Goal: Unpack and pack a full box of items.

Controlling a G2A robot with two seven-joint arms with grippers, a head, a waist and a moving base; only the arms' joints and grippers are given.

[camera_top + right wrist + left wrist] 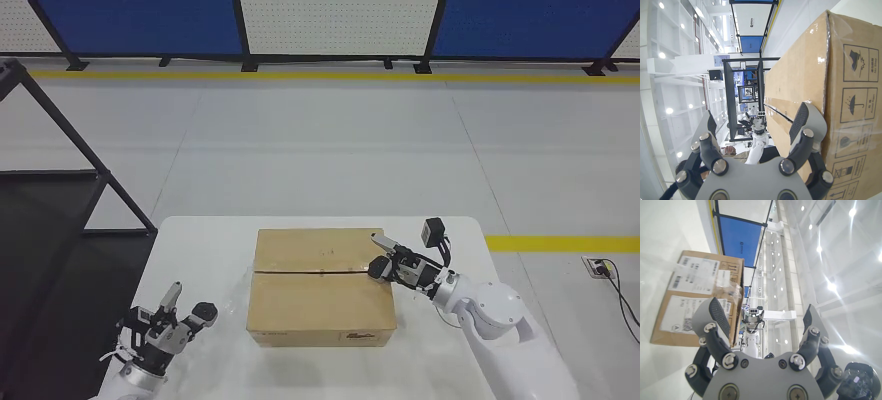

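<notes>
Locate box [320,300] at middle of surface [200,245], flaps [315,250] shut along centre seam [778,112]. Note right gripper [380,254], fingers apart, at right end of box, level with seam. Note left gripper [188,305], fingers apart, well clear of left end of box. Expect slip off flap edge on taking too shallow a bite at seam. Guard against shoving box sideways when prying without brace from left gripper.
</notes>
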